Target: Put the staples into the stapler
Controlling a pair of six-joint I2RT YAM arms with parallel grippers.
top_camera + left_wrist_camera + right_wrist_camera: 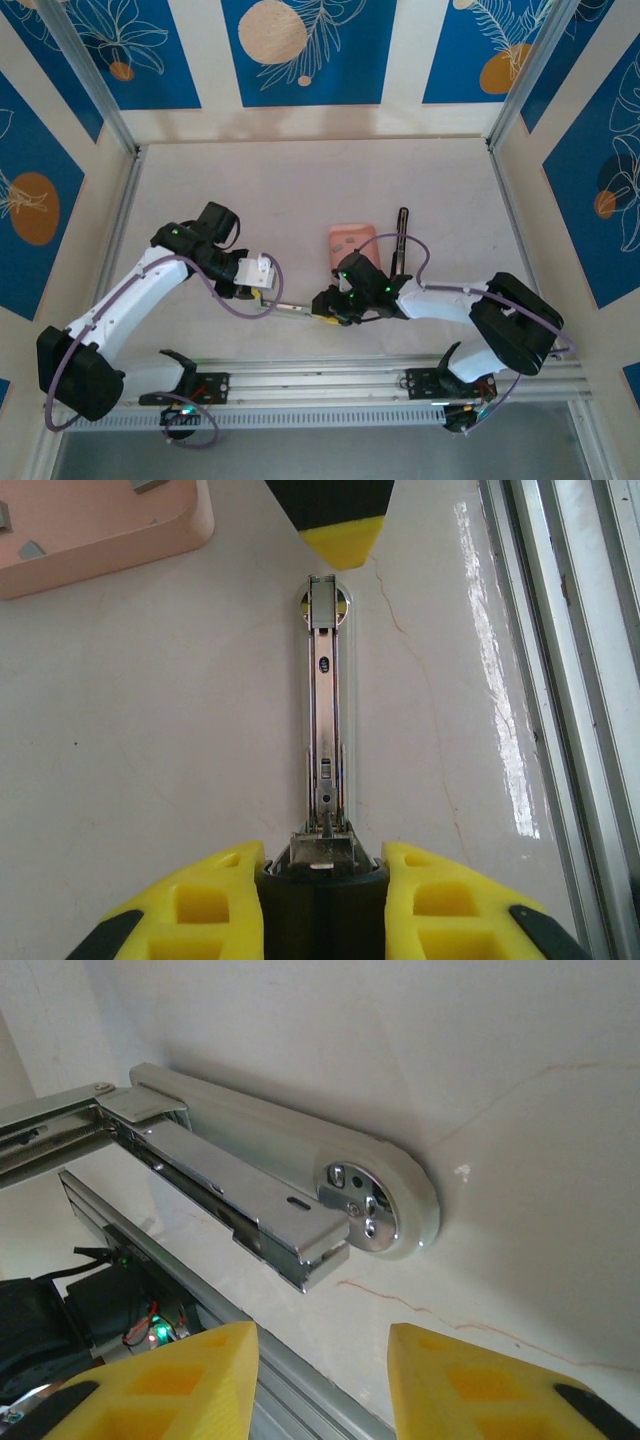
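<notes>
Pale glossy table (300,190) inside walls (300,50) of blue flowered panels, with a metal track (400,375) along the near edge. Near the middle, a pink tray (352,243). Just right of it, a black bar (403,222) lying flat and pointing away from the arms, apart from the stapler.

Between tray and near edge, the stapler (292,309): silver rail on a grey base, stretched left to right between both arms. Left gripper (266,296) clamped on its raised top cover, above the left end. Right gripper (322,312) close beside the other end.

From the left wrist: yellow fingers (200,910) closed in on the raised top cover of the stapler (322,710), left gripper (322,865) holding it, silver rail running straight away over the table (150,730). At the far tip, a round silver plate, and just beyond it one yellow fingertip (345,542) of the right gripper, contact not possible to make out. Top left, a corner of the tray (110,560) with a few small grey staples (30,550) lying loose inside.

From the right wrist: right gripper (320,1335) with jaws apart and nothing between them, hovering just short of the tip of the stapler (270,1185). Silver rail standing a little above the grey base at that end, round silver plate on the base's rounded nose. Base seemingly flat on the table (450,1060).
</notes>
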